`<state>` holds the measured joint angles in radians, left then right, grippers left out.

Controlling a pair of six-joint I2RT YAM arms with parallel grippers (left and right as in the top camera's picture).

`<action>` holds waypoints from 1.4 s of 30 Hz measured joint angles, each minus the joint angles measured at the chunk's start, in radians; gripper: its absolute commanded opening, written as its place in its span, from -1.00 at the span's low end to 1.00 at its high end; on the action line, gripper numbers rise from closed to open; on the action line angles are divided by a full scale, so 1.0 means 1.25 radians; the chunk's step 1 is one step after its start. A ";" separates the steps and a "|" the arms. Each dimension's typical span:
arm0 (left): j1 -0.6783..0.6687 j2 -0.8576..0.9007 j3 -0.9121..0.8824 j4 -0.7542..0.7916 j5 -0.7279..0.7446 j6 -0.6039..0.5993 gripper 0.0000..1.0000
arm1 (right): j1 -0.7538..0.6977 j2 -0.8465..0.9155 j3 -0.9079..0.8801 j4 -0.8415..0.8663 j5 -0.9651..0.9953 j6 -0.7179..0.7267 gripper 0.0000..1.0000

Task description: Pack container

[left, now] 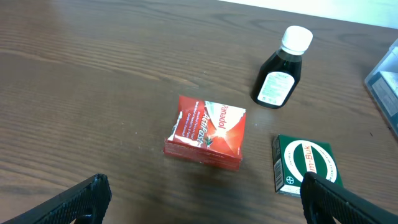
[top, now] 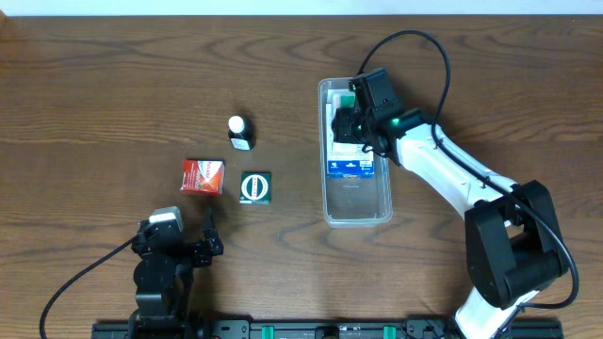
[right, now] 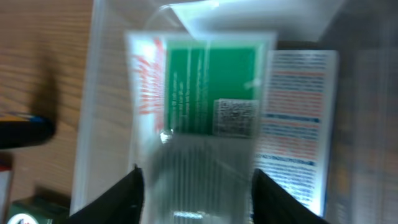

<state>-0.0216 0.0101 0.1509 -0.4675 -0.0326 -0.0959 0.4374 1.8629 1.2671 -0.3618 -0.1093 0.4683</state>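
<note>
The clear plastic container (top: 358,218) lies lengthwise right of the table's middle. A blue and white box (top: 350,168) lies flat inside it. My right gripper (top: 347,127) is over the container's far end. In the right wrist view its fingers (right: 196,193) sit on either side of a green and white box (right: 205,81) and are opening, with the blue and white box (right: 295,118) beside and the container wall (right: 87,124) at left. My left gripper (top: 209,235) is open and empty at the front left, and its fingers (left: 202,199) are spread wide.
Left of the container stand a dark bottle with a white cap (top: 239,132) (left: 280,71), a red box (top: 203,176) (left: 208,130) and a green box with a white ring (top: 255,187) (left: 306,165). The right arm's black cable loops over the table behind the container.
</note>
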 measured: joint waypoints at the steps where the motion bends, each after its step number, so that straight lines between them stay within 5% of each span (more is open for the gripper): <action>1: 0.000 0.000 0.000 0.000 0.000 0.000 0.96 | 0.001 0.000 0.000 0.013 -0.009 -0.008 0.33; 5: 0.000 0.000 0.000 0.000 0.000 0.000 0.96 | 0.004 0.000 0.001 0.022 -0.026 -0.037 0.47; 13: 0.000 0.000 0.000 0.000 0.000 0.000 0.96 | -0.005 -0.013 0.001 0.011 -0.042 -0.070 0.31; 19: 0.000 0.000 0.000 0.000 0.000 0.000 0.96 | -0.045 -0.166 0.000 -0.057 -0.043 -0.089 0.49; 27: 0.000 0.000 0.000 0.000 0.000 0.000 0.96 | -0.243 -0.479 0.007 -0.272 -0.011 -0.086 0.98; 34: 0.000 0.000 0.000 0.000 0.000 0.000 0.96 | -0.432 -0.522 0.007 -0.396 0.006 -0.068 0.99; 42: 0.000 0.000 -0.006 0.043 0.000 0.000 0.96 | -0.453 -0.520 0.007 -0.420 0.007 -0.067 0.99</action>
<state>-0.0212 0.0101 0.1432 -0.4141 -0.0322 -0.0963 -0.1284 1.2125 1.2758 -0.8864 -0.1005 0.3851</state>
